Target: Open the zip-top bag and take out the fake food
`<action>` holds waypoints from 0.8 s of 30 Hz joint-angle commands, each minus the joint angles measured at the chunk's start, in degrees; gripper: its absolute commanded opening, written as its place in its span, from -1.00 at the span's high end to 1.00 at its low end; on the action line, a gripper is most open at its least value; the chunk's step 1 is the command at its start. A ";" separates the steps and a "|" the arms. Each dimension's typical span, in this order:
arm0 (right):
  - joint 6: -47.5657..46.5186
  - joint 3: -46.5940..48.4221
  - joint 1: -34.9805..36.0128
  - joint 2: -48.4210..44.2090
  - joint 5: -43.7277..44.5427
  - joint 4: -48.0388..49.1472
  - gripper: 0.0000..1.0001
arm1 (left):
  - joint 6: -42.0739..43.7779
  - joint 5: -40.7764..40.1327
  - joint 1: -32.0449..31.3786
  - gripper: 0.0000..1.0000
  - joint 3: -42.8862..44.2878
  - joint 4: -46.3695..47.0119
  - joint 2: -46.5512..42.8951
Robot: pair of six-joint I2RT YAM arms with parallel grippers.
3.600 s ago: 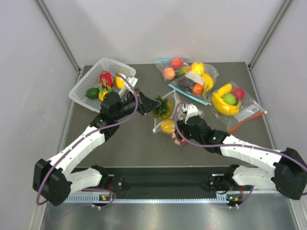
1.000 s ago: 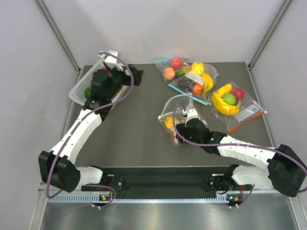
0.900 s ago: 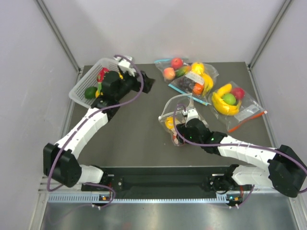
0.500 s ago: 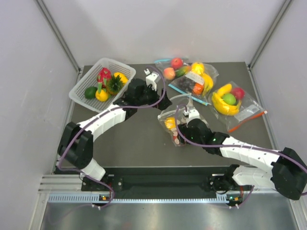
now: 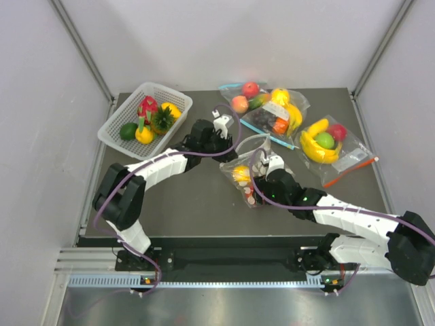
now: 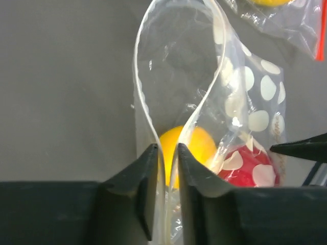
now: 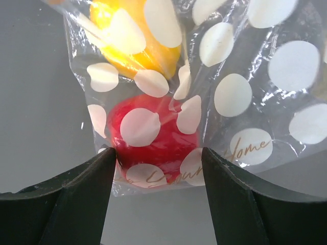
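The clear plastic zip-top bag (image 7: pixel 286 66) bears white round dots; inside it show a yellow-orange rounded toy fruit (image 7: pixel 153 56) and a red toy piece (image 7: pixel 158 145), dark grey surface (image 7: pixel 41 127) beneath it.

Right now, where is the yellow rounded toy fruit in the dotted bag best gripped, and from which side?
Probably across its rounded flanks, entering through the gaping mouth of the dotted clear plastic zip-top bag. Film covers the yellow rounded toy fruit elsewhere, and the right gripper clamps the closed end around the red piece.

Gold script reading "Home" runs across the dotted zip-top bag (image 7: pixel 245 92); a second gold word lower down stays too creased to read.
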 commanded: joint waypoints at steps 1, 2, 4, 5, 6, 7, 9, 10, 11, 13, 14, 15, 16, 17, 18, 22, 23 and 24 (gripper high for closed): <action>0.84 -0.35 -0.48 -1.06 1.50 -0.32 -0.36 | -1.28 1.17 -0.41 0.55 -1.75 1.42 1.01; 0.84 -0.35 -0.48 -0.89 1.76 -0.50 -0.37 | -1.45 1.35 -0.49 0.87 -2.37 1.86 0.92; 0.84 -0.35 -0.92 -0.80 2.37 -0.85 -0.37 | -1.98 1.79 -0.41 1.00 -4.30 2.92 0.57; 0.93 -0.18 -1.09 -0.71 2.81 -1.03 -0.37 | -2.24 1.88 -0.41 1.00 -5.00 3.18 -0.04; 0.84 0.00 -1.44 -0.62 2.99 -1.20 -0.37 | -2.42 1.70 -0.41 1.00 -5.80 3.27 -0.57; 0.67 0.35 -2.06 -0.45 3.08 -1.47 -0.37 | -2.94 1.44 -0.41 1.00 -7.46 3.62 -1.88; -0.04 0.70 -3.03 0.16 2.99 -1.47 -0.37 | -4.34 0.48 -0.41 1.00 -9.48 4.32 -3.82; -0.39 1.23 -4.33 0.43 2.90 -1.47 -0.37 | -4.88 0.21 -0.49 1.00 -11.84 5.28 -6.00; -1.35 1.58 -5.13 1.22 2.47 -1.47 -0.36 | -5.49 0.03 -0.41 1.00 -13.09 5.82 -7.33; -2.32 2.55 -7.50 2.01 2.11 -1.29 -0.36 | -7.60 -0.58 -0.49 1.00 -16.50 7.13 -11.27; -3.63 2.90 -8.30 2.80 1.50 -0.60 -0.37 | -8.22 -0.50 -0.58 1.00 -17.83 7.84 -12.60; -4.25 3.60 -10.13 3.24 1.06 -0.24 -0.36 | -9.96 -0.50 -0.50 1.00 -20.11 8.36 -13.92; -4.87 4.13 -11.02 3.68 0.71 -0.06 -0.37 | -10.85 -0.32 -0.67 1.00 -21.17 9.07 -16.28; -6.00 4.65 -11.55 4.64 0.10 0.29 -0.36 | -11.64 -0.32 -0.76 1.00 -22.23 10.55 -17.35; -6.62 6.05 -11.99 5.00 0.18 0.20 -0.37 | -13.13 -0.41 -1.02 1.00 -23.98 11.35 -18.41; -7.51 11.07 -11.21 4.83 -0.70 -2.25 -0.37 | -15.69 -3.65 -3.39 1.00 -27.15 13.55 -22.71; -7.25 12.03 -10.33 3.52 -0.09 -2.96 -0.37 | -16.04 -5.14 -3.92 1.00 -27.77 14.16 -23.16; -7.16 13.87 -9.19 2.64 0.61 -3.92 -0.37 | -16.74 -6.03 -4.45 1.00 -28.73 15.13 -23.68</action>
